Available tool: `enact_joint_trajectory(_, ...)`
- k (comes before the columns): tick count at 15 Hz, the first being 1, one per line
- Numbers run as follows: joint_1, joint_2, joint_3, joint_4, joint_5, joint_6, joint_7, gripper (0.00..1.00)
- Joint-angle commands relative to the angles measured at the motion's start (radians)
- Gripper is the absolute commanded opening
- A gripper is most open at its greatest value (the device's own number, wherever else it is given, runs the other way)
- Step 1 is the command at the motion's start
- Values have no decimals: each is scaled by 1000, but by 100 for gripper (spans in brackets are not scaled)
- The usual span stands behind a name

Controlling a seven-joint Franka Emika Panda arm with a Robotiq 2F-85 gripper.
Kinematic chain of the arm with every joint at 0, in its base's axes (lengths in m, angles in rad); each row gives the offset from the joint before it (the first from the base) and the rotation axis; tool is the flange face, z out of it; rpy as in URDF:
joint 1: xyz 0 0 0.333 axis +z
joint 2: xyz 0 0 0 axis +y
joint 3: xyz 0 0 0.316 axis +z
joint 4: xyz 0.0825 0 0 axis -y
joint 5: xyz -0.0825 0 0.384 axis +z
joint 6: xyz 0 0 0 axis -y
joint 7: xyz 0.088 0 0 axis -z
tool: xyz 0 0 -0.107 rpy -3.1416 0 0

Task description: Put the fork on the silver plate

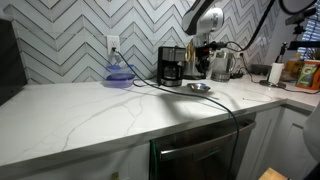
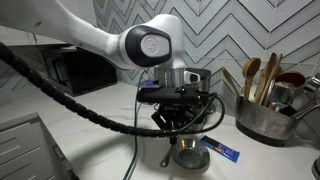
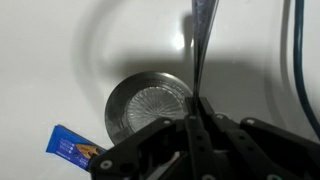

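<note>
Fork (image 3: 195,60) clamped in my hand (image 3: 197,125), fingers closed tight on it, held above the plate (image 3: 148,108). Plate sits well back from the front edge of the surface (image 1: 80,110). Blue packet (image 3: 68,148) just beside the plate.

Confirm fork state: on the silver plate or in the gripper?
In the gripper: wrist view shows it shut on the fork, with the silver plate empty below.

No text or number is legible anywhere; the blue packet (image 3: 72,148) bears only blurred print.
</note>
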Motion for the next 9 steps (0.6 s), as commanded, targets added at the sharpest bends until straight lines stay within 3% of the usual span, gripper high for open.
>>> enact_joint_trajectory(1,-38,93,3,87,18,-45,-18,2)
enact_joint_trajectory(9,-74,203,15,167,13,-77,-13,2)
